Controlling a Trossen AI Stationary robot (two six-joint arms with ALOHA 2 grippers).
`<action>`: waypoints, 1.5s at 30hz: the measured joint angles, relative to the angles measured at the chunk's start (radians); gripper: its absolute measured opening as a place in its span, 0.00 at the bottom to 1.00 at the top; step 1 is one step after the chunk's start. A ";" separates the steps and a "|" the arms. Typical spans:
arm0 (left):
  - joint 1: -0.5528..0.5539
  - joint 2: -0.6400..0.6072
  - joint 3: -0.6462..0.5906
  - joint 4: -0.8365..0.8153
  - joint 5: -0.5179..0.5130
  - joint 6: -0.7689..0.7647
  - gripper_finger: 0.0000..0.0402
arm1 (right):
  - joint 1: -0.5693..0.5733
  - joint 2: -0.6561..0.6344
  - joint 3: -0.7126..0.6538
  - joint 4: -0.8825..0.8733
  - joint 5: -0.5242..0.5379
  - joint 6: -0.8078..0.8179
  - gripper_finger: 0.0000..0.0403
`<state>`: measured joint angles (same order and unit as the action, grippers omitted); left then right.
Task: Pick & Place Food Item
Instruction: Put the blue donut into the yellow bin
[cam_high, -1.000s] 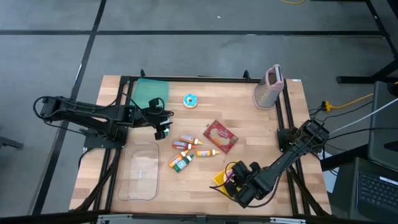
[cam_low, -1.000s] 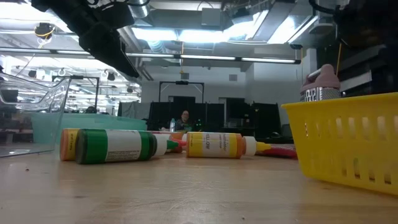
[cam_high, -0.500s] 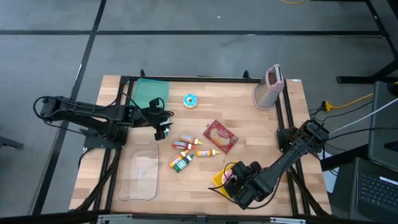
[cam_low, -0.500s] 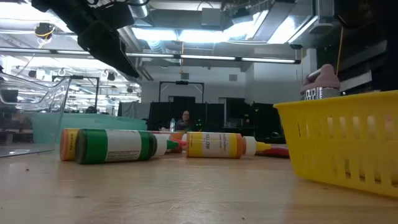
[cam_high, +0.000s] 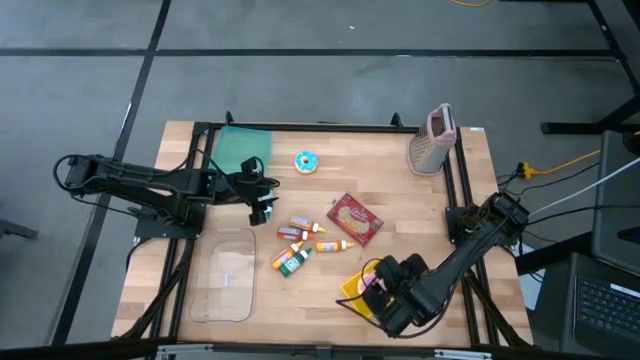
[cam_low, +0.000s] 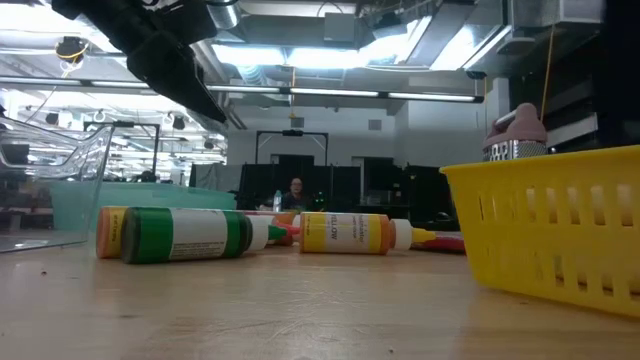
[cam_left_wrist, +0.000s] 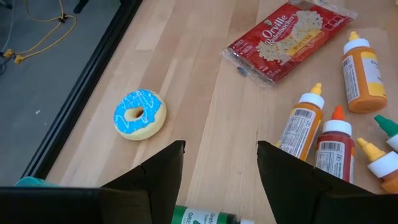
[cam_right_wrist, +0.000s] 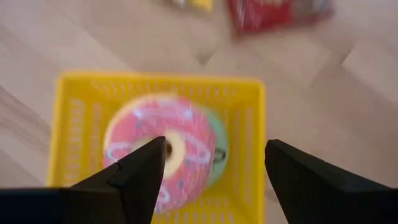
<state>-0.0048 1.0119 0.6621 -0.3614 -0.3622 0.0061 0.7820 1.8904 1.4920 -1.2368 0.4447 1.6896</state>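
Note:
A pink-iced donut (cam_right_wrist: 165, 155) lies in the yellow basket (cam_right_wrist: 249, 124) on top of a green item (cam_right_wrist: 217, 146). The basket (cam_high: 352, 292) stands near the table's front right. My right gripper (cam_right_wrist: 214, 168) hangs open just above it, one finger over the donut's hole and the other past its edge, both clear of it. A blue-iced donut (cam_left_wrist: 139, 114) lies flat on the wood toward the far side. My left gripper (cam_left_wrist: 221, 162) waits open above the table's left half (cam_high: 262, 210), holding nothing.
Several sauce bottles (cam_high: 300, 245) and a red popcorn bag (cam_high: 354, 218) lie mid-table. A clear tub (cam_high: 225, 275) sits front left, a teal box (cam_high: 243, 148) far left, and a pink-topped grater (cam_high: 433, 140) far right. Bare wood lies between the bottles and the basket (cam_low: 560, 230).
My right gripper has risen above the yellow basket. The basket has shifted slightly toward the table's left and now stands still. My left arm has kept still.

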 joint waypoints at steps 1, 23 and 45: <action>0.000 0.000 0.000 0.000 0.000 0.001 0.50 | -0.003 0.000 0.021 -0.027 0.038 -0.004 0.67; 0.102 -0.078 0.000 0.101 0.084 0.096 0.50 | -0.698 -0.008 0.118 0.277 0.373 -0.890 0.56; 0.667 -0.367 -0.415 0.607 0.575 -0.097 0.50 | -1.115 0.059 0.118 0.746 -0.240 -1.228 0.54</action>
<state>0.6624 0.6454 0.2469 0.2460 0.2131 -0.0913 -0.3334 1.9493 1.6097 -0.4912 0.2045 0.4620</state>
